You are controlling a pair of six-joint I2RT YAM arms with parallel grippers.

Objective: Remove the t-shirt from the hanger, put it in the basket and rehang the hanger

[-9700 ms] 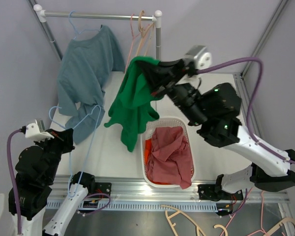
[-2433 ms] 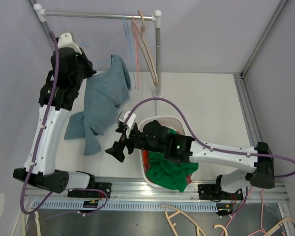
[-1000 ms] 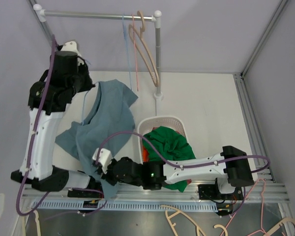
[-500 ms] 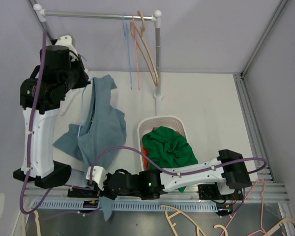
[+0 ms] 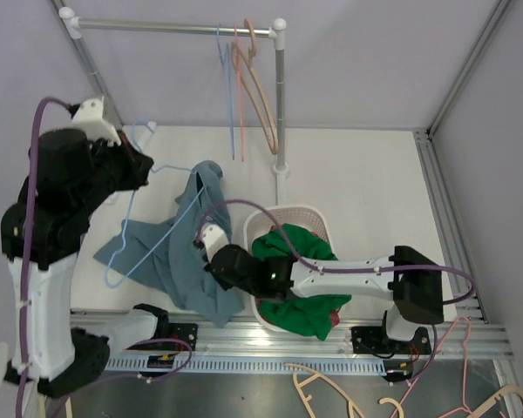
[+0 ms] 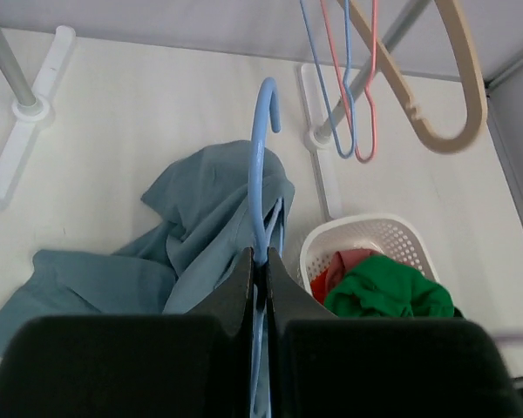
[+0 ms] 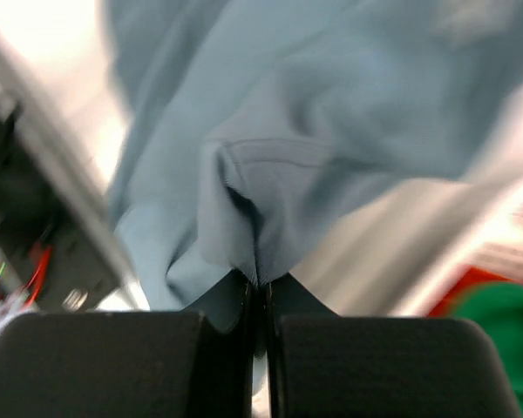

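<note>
Fabric of the blue-grey t-shirt [image 5: 179,266] sits pinched in the clenched jaws of the right gripper [image 7: 260,280], low over the table [image 5: 357,174] and just left of the basket. The shirt lies mostly crumpled on the table between the two arms, with one bunched part rising toward the right end of the light blue hanger [image 6: 259,174]. Farther back and to the left, the left gripper [image 6: 260,257] is clamped tight on the hanger's neck just below the hook and holds it up off the table. Most of the wire frame shows bare; only its right end seems caught in the cloth.

Half a second earlier the right gripper was down by the front rail with the hem trailing over it; it now sits farther in, beside the basket. The left arm has swung the hanger out to the left, and wire that was buried in the shirt is largely exposed.

The white basket [image 5: 283,213] holds a green garment [image 5: 301,261] that spills over its near rim, with red cloth [image 6: 342,264] under it. At the back, the rail [image 5: 157,26] carries blue, pink and beige hangers [image 5: 260,96].
</note>
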